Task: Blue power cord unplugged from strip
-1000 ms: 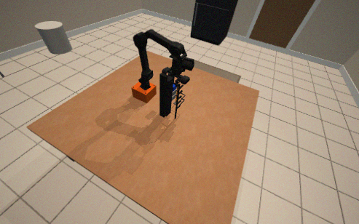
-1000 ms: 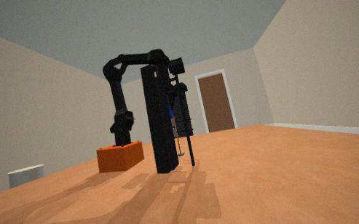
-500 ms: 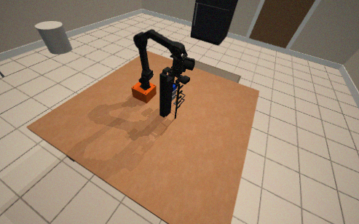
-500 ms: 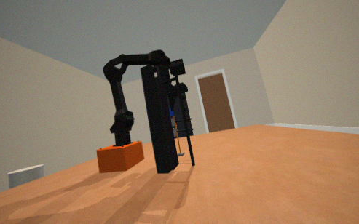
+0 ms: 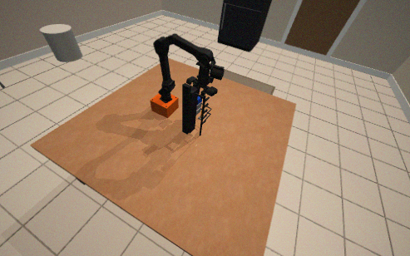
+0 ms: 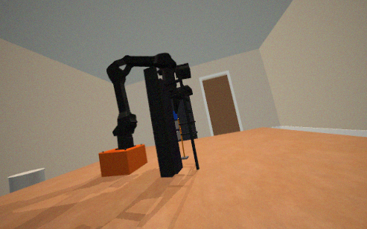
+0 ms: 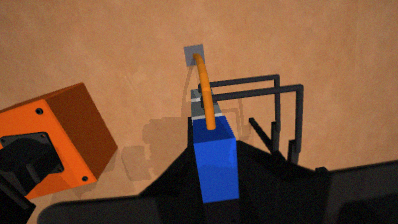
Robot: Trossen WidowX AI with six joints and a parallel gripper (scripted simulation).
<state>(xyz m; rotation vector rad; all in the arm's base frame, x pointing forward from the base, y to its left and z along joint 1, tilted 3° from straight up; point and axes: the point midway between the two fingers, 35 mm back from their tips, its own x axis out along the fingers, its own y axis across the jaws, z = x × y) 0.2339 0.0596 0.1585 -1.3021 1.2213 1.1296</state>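
Observation:
The blue plug (image 5: pixel 199 99) (image 6: pixel 175 115) (image 7: pixel 218 172) is at the upper part of the tall upright black power strip (image 5: pixel 190 112) (image 6: pixel 164 141). My gripper (image 7: pixel 214 149) is shut on the blue plug, with a black finger on either side of it in the wrist view. An orange cord (image 6: pixel 183 143) (image 7: pixel 205 82) runs from the blue plug down to a small grey square base (image 6: pixel 184 157) (image 7: pixel 194 55). Whether the plug's prongs sit in the strip is hidden.
A thin black stand with hooks (image 5: pixel 202 120) (image 6: pixel 193 139) (image 7: pixel 278 105) stands close to the strip. Grey parts with white bands (image 7: pixel 205 106) show just beyond the blue plug. The orange robot base (image 5: pixel 164 109) (image 6: pixel 115 163) (image 7: pixel 92 145) stands to the left of the strip in the top view.

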